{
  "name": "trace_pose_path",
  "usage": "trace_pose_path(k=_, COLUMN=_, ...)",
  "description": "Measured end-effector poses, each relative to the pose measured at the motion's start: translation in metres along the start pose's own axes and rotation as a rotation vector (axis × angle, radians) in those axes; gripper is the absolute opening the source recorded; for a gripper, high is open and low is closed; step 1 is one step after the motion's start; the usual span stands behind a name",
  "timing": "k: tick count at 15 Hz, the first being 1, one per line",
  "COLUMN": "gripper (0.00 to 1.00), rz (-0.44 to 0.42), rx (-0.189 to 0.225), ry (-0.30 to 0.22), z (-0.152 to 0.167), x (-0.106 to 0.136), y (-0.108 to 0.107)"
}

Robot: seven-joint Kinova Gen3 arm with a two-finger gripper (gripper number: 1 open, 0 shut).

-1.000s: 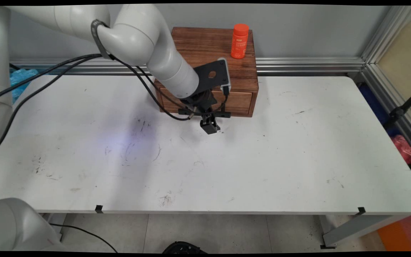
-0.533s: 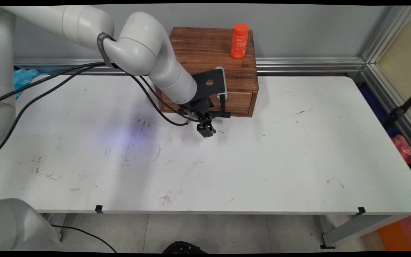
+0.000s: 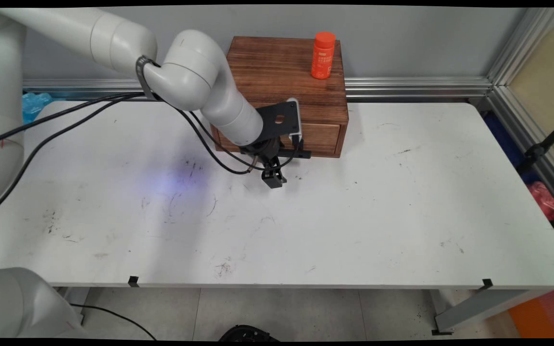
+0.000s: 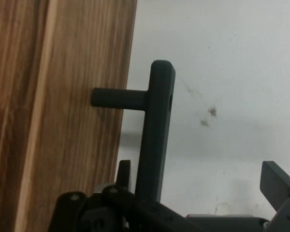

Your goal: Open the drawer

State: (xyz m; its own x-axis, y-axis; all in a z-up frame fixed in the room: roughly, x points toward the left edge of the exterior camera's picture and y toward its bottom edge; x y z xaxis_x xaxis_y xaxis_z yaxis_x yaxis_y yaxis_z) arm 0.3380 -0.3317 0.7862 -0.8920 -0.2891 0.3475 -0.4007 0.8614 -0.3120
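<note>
A grey wall (image 3: 402, 38) is backing the white table (image 3: 354, 216); pale floor tiles (image 3: 282, 312) are showing below.

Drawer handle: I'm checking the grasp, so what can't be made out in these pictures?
Black bar handle: lower end hidden behind the black linkage, hand view.
Brown wooden drawer box: front's left part hidden by the arm, main view.
Orange plastic bottle: label too small to read, main view.
Fingers: contact with the handle unclear, both views.
</note>
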Motion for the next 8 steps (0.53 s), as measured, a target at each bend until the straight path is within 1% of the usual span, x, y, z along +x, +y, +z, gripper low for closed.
trace_pose_path(k=8, gripper=1.00, rz=0.010, rx=0.003, ry=-0.013, z=0.015, x=-0.008, y=-0.001)
